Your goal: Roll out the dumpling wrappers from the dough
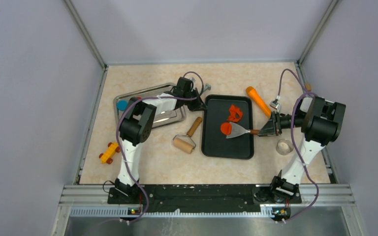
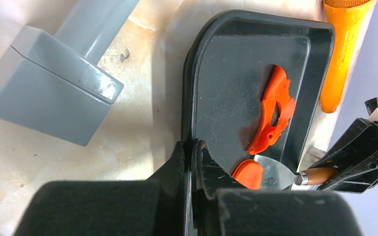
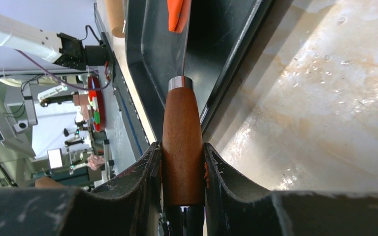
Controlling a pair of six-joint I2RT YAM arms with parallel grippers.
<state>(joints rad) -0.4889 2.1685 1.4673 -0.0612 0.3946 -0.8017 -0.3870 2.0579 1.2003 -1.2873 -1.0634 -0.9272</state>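
A black tray (image 1: 211, 142) lies mid-table. On it are a torn orange dough piece (image 1: 235, 113) and a round orange dough disc (image 1: 225, 128). My left gripper (image 1: 200, 104) is shut on the tray's left rim near its far corner; in the left wrist view the gripper (image 2: 193, 145) pinches the rim (image 2: 187, 98). My right gripper (image 1: 265, 131) is shut on a scraper's wooden handle (image 3: 182, 132). The scraper's steel blade (image 1: 238, 130) touches the disc (image 2: 248, 173). A wooden rolling pin (image 1: 187, 138) lies on the table left of the tray, held by neither gripper.
A metal tray (image 1: 150, 93) with a blue item (image 1: 122, 104) sits at the back left under the left arm. An orange cylinder (image 1: 258, 101) lies right of the black tray. A white ring (image 1: 284, 146) and a yellow toy (image 1: 109, 152) lie on the table. A grey block (image 2: 49, 93) shows near the left gripper.
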